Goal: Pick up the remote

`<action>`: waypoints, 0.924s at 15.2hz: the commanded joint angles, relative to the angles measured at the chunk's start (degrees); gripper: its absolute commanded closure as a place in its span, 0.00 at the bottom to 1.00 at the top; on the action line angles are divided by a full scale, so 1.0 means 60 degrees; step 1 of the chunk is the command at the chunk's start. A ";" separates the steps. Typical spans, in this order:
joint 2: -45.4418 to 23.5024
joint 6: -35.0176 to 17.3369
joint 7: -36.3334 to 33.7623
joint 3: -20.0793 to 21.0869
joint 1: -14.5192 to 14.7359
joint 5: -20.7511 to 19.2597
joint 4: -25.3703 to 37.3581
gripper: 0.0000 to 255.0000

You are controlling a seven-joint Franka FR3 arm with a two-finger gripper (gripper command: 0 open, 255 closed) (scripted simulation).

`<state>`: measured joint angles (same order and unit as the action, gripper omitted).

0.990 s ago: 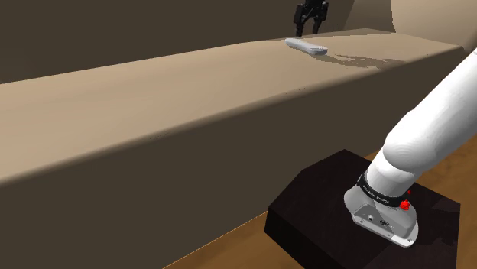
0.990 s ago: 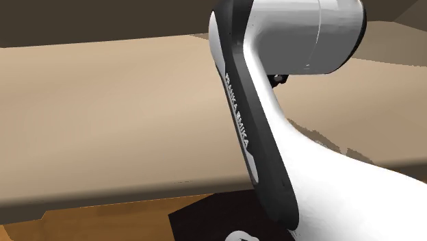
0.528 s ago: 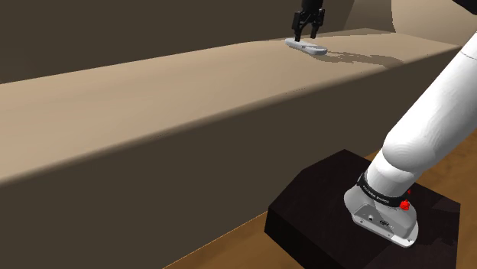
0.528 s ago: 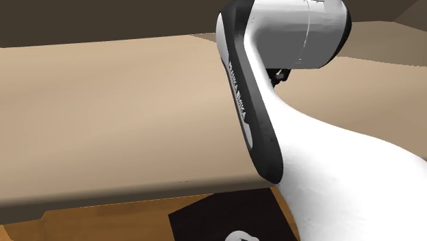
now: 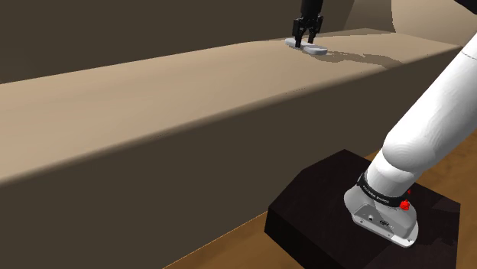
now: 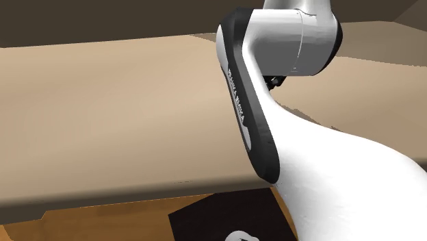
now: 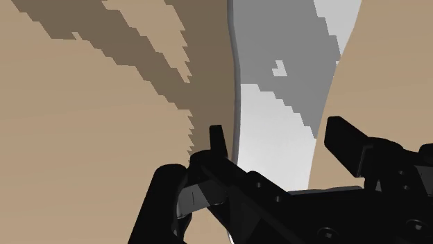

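The remote [image 5: 316, 50] is a pale grey, slim bar lying flat at the far end of the tan surface [image 5: 191, 84]. My black gripper [image 5: 305, 42] points straight down over the middle of it. In the wrist view the remote [image 7: 277, 41] runs lengthwise between the fingers of the gripper [image 7: 277, 135]. The fingers stand open, one on each long side of the remote, close to its edges with a thin gap on each. Part of the remote lies in the arm's shadow.
The tan surface is long with a thick front edge, and a dim brown wall [image 5: 153, 30] rises behind it. The dark stand [image 5: 321, 206] sits on a wooden floor [image 5: 451, 160]. In the second exterior view the white arm [image 6: 328, 171] hides the far end of the surface.
The gripper has come down from above the remote until its open fingers straddle it. The remote has not moved.
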<state>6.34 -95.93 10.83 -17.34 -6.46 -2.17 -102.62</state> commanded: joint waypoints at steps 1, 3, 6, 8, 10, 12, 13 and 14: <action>-0.0007 -0.0005 0.0000 0.0002 0.0002 0.0000 -0.0014 1.00; -0.0006 0.0000 0.0003 0.0000 0.0000 0.0000 -0.0010 1.00; -0.0004 0.0003 0.0007 -0.0002 -0.0001 -0.0001 -0.0009 1.00; -0.0038 0.0265 0.0017 -0.0002 0.0001 0.0010 0.0285 1.00; -0.0087 0.0530 0.0030 -0.0004 0.0002 0.0025 0.0597 1.00; -0.0143 0.0797 0.0045 -0.0008 0.0002 0.0041 0.0918 1.00; -0.0175 0.0932 0.0053 -0.0010 0.0002 0.0051 0.1083 1.00; -0.0209 0.1067 0.0062 -0.0013 0.0001 0.0061 0.1252 1.00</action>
<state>5.51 -90.54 11.08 -17.37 -6.44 -1.92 -96.52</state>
